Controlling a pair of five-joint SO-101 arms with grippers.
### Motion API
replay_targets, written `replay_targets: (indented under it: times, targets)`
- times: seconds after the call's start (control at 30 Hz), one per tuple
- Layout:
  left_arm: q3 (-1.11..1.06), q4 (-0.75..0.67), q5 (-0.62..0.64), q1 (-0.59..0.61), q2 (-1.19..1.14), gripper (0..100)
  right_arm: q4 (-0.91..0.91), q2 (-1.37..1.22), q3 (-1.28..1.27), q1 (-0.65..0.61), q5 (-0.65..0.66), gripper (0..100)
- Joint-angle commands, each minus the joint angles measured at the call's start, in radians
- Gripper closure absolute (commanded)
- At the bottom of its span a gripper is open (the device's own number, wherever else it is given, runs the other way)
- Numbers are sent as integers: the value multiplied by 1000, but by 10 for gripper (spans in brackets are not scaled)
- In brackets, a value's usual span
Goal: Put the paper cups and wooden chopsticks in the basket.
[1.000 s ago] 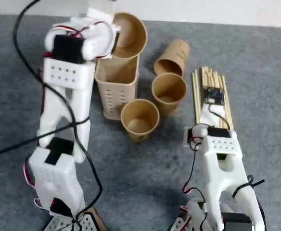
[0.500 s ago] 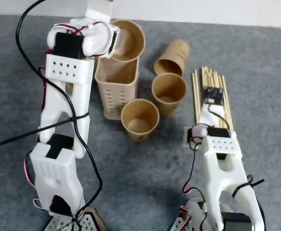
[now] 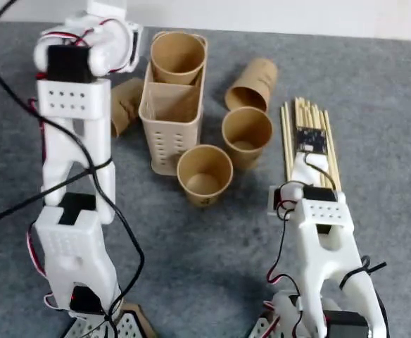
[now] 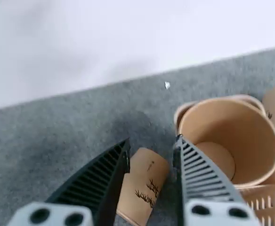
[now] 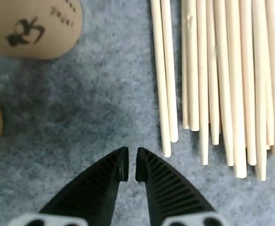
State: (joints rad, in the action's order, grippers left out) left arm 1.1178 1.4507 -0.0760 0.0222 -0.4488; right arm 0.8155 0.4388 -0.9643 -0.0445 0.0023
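Now, your left gripper (image 4: 151, 146) has its fingers (image 4: 102, 176) partly open and holds nothing. A tipped cup (image 4: 144, 188) lies on its side on the carpet (image 4: 57, 136), just beside the basket (image 4: 264, 205). It shows in the gap between the two fingers, and neither finger is closed on it. From the high view that tipped cup (image 3: 126, 105) sits against the basket (image 3: 169, 134) on the left arm's side.

One stowed cup (image 3: 179, 56) stands upright inside the basket, in the compartment farther from the arms.

On the basket's other side, a second tipped cup (image 3: 252, 83) lies with its mouth toward the arms. Near it a standing cup (image 3: 246, 134) sits upright. A front cup (image 3: 204, 174) stands just beside the basket's near end.

Your right gripper (image 5: 131, 165) has its fingers (image 5: 158, 188) drawn almost together, with a sliver of carpet between the tips and nothing in them. The chopsticks (image 5: 222, 84) lie in a flat bundle well apart from the basket. Their ends are just beside the fingertips, off to one side and not between them.
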Motion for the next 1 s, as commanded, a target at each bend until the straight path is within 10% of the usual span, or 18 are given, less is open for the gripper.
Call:
replay_targets:
  times: [0.0,0.17,0.47,0.97]
  targets:
    - [99,43,72,87,39,822,-10,18,12,10,-9,947]
    - [206,354,120,255,159,822,97,8,231,5,-9,947]
    - [-621,334,-38,423,490,821,467,-10,869,-107,-9,947]
    - [-2118,-473,-138,518,1250,818,503,-481,1110,-143,-11,832]
